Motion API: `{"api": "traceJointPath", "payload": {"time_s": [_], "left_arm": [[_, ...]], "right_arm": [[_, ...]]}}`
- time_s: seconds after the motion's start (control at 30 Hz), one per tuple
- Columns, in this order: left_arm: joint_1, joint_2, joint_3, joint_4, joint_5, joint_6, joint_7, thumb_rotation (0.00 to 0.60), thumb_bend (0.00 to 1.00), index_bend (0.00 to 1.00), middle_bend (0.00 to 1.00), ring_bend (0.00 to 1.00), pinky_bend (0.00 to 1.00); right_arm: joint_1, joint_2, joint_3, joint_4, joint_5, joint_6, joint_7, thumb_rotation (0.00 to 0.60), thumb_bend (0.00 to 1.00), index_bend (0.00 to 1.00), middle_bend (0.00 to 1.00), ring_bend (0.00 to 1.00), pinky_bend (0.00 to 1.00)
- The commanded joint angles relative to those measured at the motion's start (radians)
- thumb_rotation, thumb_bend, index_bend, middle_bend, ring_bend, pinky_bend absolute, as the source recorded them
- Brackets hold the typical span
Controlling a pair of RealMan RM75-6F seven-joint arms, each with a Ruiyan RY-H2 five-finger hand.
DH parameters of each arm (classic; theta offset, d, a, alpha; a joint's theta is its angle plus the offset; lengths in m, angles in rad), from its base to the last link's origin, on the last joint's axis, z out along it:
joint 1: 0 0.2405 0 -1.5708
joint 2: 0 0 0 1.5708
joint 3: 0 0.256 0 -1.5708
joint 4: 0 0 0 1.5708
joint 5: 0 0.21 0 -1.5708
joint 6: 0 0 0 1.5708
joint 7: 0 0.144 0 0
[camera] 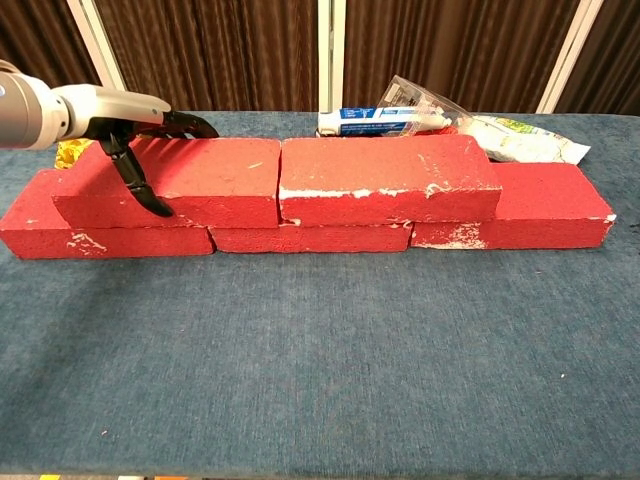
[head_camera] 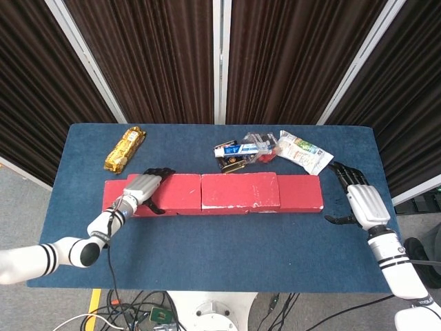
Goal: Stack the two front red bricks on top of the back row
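Your left hand [head_camera: 141, 187] lay over the left end of the upper left brick [camera: 190, 180], palm down, with the forearm reaching in from the table's front left corner. In the chest view its dark fingers [camera: 190, 125] curled over the brick's back top edge while the thumb [camera: 135, 185] hooked down the front face, but you were letting go of that brick.

That brick sat on the back row [camera: 110, 240], end to end with the upper right brick [camera: 385, 178]; the two touched at the middle. Three bottom bricks showed beneath them, the right one [camera: 545, 205] sticking out past the upper pair.

Your right hand [head_camera: 362, 200] hung off to the right of the row, apart from the bricks, palm down well above the blue table [head_camera: 227, 248], fingers spread and holding nothing.

Behind the row lay a gold packet [head_camera: 126, 147] at the left and a cluster of snack packets [head_camera: 269, 150] at the right.
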Motion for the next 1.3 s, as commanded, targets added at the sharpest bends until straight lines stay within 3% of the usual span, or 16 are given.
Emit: {"api": "traceJointPath", "payload": {"time_s": [0.03,0.87,1.07,1.3], "left_arm": [[0.0,0.0,-0.001,-0.005,-0.004,0.005,0.005,0.6,0.08,0.0,0.0,0.0,0.0],[-0.007,0.082,-0.014,-0.118,-0.033,0.052,0.042,0.6,0.08,0.0,0.0,0.0,0.0],[0.031,0.148,-0.027,-0.222,-0.001,0.156,0.054,0.6,0.08,0.0,0.0,0.0,0.0],[0.172,0.257,0.008,-0.395,0.101,0.405,0.087,0.6,0.09,0.0,0.0,0.0,0.0]], "right_arm": [[0.0,0.0,0.0,0.0,-0.001,0.0,0.002,0.6,0.0,0.0,0.0,0.0,0.0],[-0.008,0.013,0.001,0.0,-0.007,0.006,0.018,0.6,0.0,0.0,0.0,0.0,0.0],[-0.014,0.016,-0.002,-0.004,-0.017,0.016,0.02,0.6,0.0,0.0,0.0,0.0,0.0],[-0.032,0.022,-0.013,-0.007,-0.043,0.039,0.025,0.6,0.0,0.0,0.0,0.0,0.0]]}}
